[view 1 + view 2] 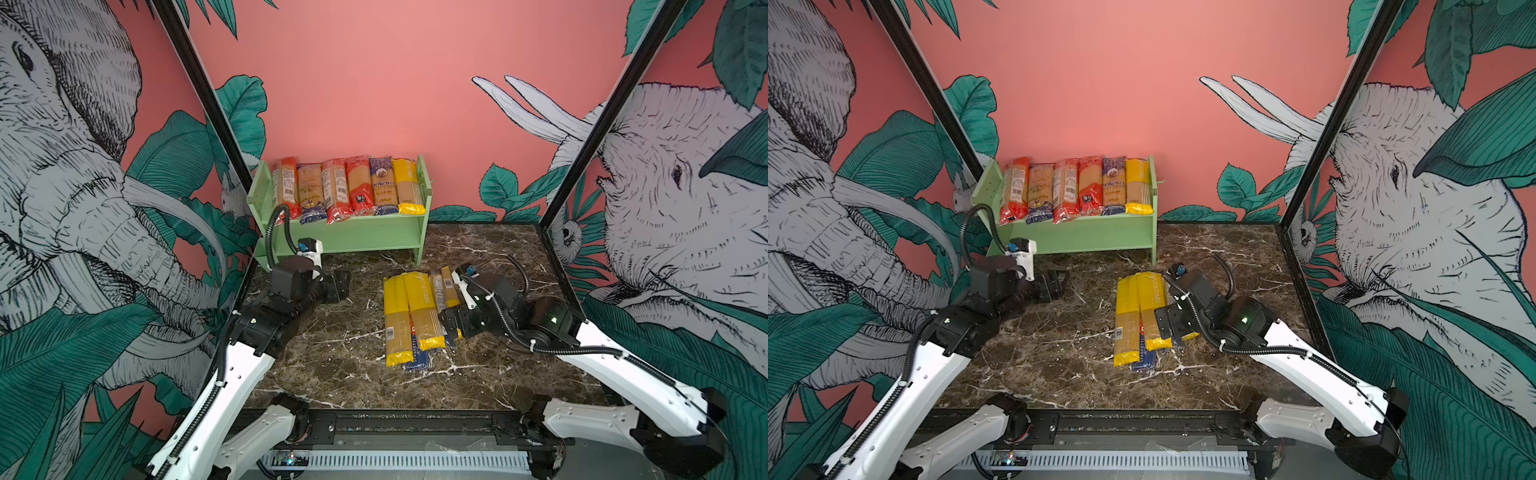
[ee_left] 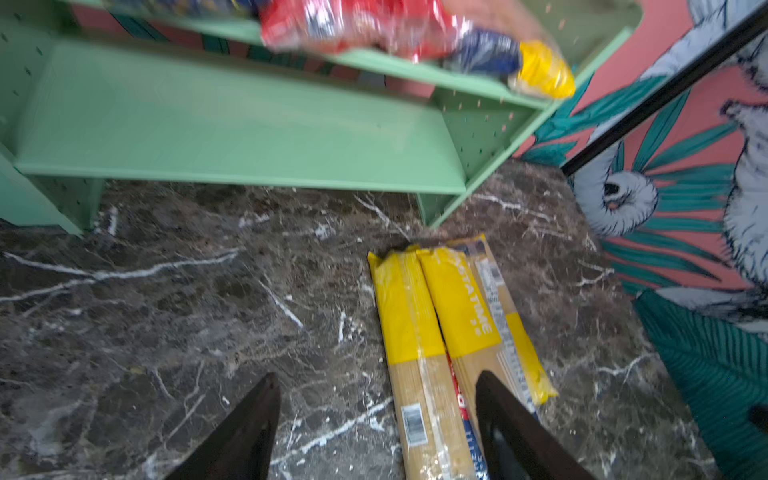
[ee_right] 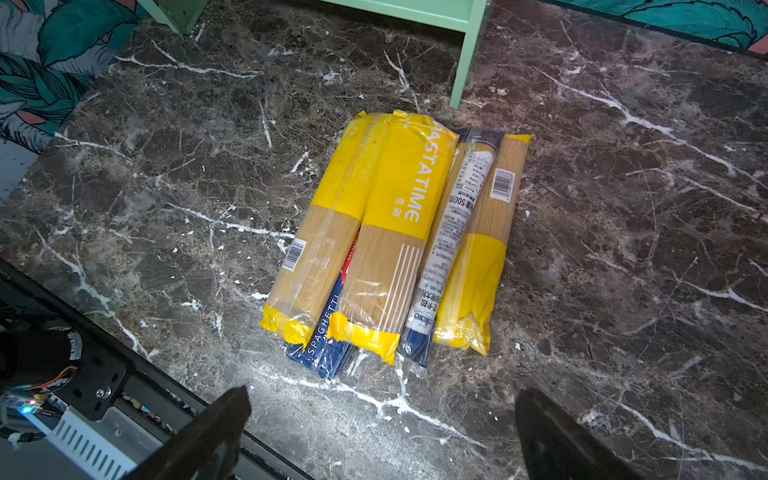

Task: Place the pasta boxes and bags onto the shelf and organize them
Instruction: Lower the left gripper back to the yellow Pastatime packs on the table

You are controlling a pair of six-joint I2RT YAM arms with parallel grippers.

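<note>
The mint-green shelf [image 1: 374, 237] [image 1: 1100, 239] stands against the back wall. Several pasta packs [image 1: 349, 187] [image 1: 1077, 189] lie side by side on its top board. Its lower board [image 2: 249, 124] shows bare green. A pile of yellow-ended spaghetti packs [image 1: 411, 311] [image 1: 1138, 316] [image 3: 386, 199] lies on the marble table, over a dark-blue pack [image 3: 324, 345]. My left gripper [image 1: 338, 286] [image 2: 378, 376] hangs open and empty, left of the pile, before the shelf. My right gripper [image 1: 451, 320] [image 3: 384, 390] is open and empty above the pile's right side.
The dark marble table [image 1: 332, 365] is boxed in by printed wall panels and slanting black posts [image 1: 208, 104]. A black rail [image 1: 395, 419] runs along the front edge. The shelf's right leg [image 3: 465, 62] stands just behind the pile.
</note>
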